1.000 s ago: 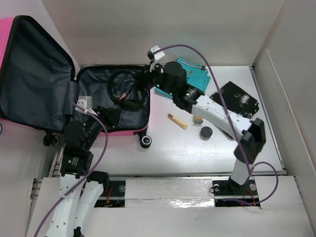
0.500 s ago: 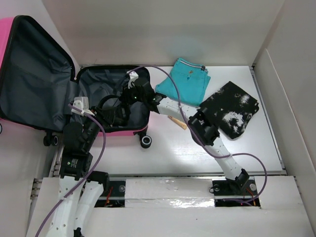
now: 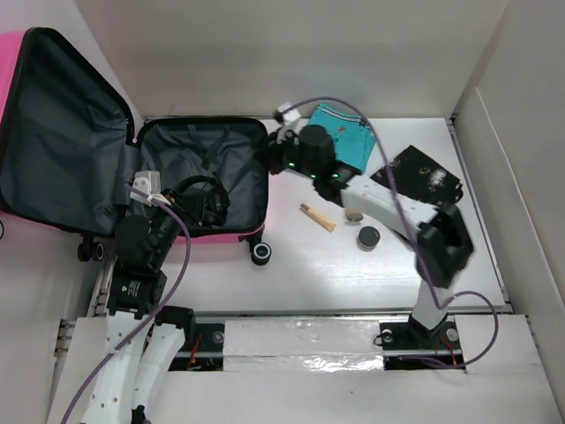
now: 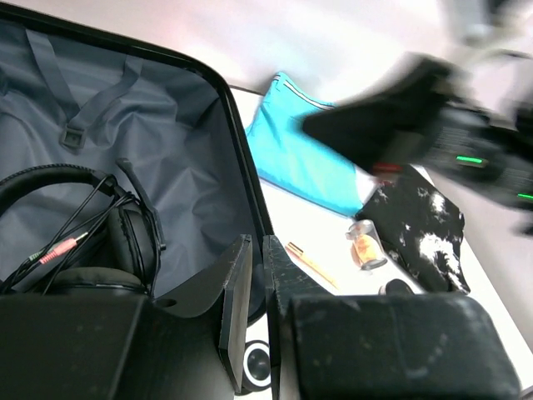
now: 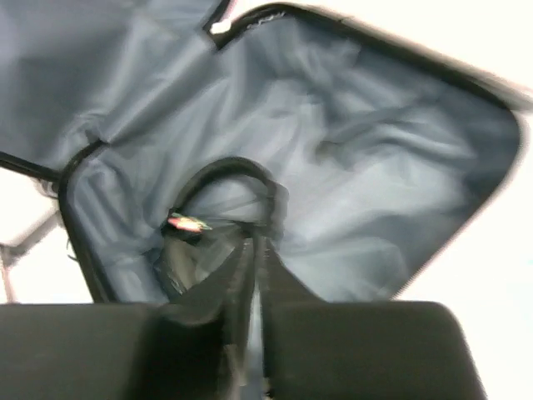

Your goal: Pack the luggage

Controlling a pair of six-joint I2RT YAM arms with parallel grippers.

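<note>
Pinched nearly together on nothing at the left gripper (image 4: 256, 243), over the near part of the open luggage (image 3: 177, 146), beside the headphones (image 4: 83, 233). Likewise narrowed and empty at the right gripper (image 5: 252, 242), above the right rim. Bare lining farther back; cloths and small items on the table (image 3: 291, 261) rightward.

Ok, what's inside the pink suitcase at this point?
Black headphones with their cable lie on the grey lining in the base half of the luggage; the lid half shows bare lining. The left arm covers the base's near corner, so that part is unseen.
</note>
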